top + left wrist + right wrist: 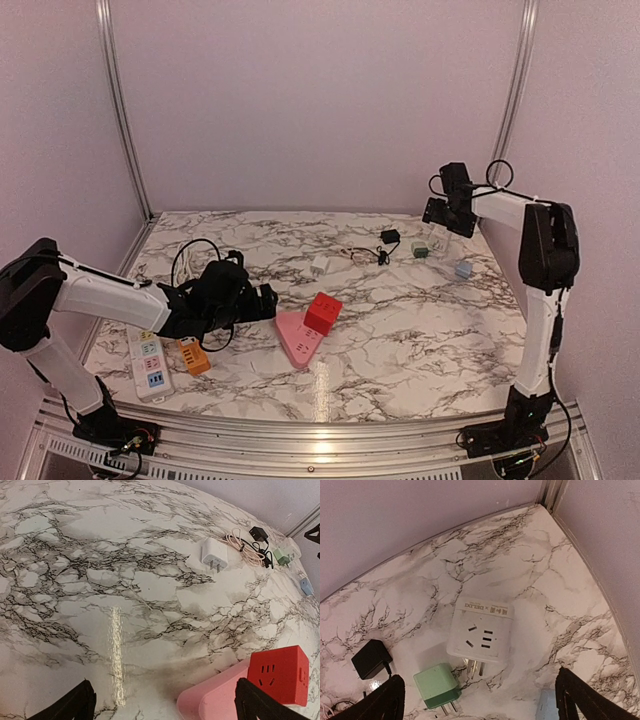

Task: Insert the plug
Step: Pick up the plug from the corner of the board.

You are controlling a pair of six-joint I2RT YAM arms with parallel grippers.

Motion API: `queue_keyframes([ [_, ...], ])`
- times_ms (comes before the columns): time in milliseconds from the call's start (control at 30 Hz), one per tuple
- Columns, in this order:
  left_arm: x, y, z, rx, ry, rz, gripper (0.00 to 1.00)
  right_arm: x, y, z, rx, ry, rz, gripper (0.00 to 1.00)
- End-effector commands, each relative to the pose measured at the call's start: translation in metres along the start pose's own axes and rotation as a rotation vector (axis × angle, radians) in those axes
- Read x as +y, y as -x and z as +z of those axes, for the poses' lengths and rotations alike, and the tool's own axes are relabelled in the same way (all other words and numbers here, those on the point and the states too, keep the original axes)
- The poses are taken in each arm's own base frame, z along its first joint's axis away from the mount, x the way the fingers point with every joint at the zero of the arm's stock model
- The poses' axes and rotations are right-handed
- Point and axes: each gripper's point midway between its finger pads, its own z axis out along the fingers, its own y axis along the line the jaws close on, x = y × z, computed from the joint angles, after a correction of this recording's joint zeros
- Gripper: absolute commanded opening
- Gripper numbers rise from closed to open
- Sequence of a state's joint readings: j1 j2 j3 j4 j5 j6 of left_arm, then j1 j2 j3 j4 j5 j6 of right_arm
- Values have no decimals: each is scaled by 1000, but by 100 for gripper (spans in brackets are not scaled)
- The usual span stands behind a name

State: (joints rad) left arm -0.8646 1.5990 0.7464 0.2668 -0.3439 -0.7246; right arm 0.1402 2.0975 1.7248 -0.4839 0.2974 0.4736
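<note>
Left tool (pixel 268 302) is held open beside the pink socket block (pixel 298 338); right tool (pixel 437 214) is held open over the white adapter (pixel 480 635) near the counter's (pixel 420 345) far corner.

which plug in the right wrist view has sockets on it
The white adapter, slots on top; the green plug and black charger beside it are plain.

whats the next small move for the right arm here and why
Probably lower the right gripper straight down toward the white socket adapter. Its jaws stand open and empty above the marble table, and the adapter lies roughly centred between the fingers, prongs showing, so a short descent should bring it within grasp. The green plug beside it sits off-centre.
</note>
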Motion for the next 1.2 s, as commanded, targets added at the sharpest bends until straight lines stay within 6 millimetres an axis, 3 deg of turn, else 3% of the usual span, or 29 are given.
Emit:
queue_keyframes([
  [0, 2, 11, -9, -46, -2, -1, 99, -1, 11, 21, -9, -42, 52, 99],
  [333, 6, 8, -10, -46, 8, -6, 99, -8, -3, 57, 9, -99, 96, 98],
  [633, 9, 5, -11, -43, 14, -9, 99, -11, -6, 75, 9, -123, 100, 89],
  [900, 11, 3, -10, -40, 20, -11, 99, -11, 0, 73, -15, -112, 116, 70],
  [1000, 9, 3, -10, -39, 16, -10, 99, -10, 2, 70, -30, -105, 115, 58],
  [1067, 9, 3, -9, -39, 16, -10, 99, -10, 2, 70, -32, -103, 110, 44],
  [1167, 8, 2, -9, -36, 15, -7, 99, -11, 2, 69, -30, -102, 102, 41],
])
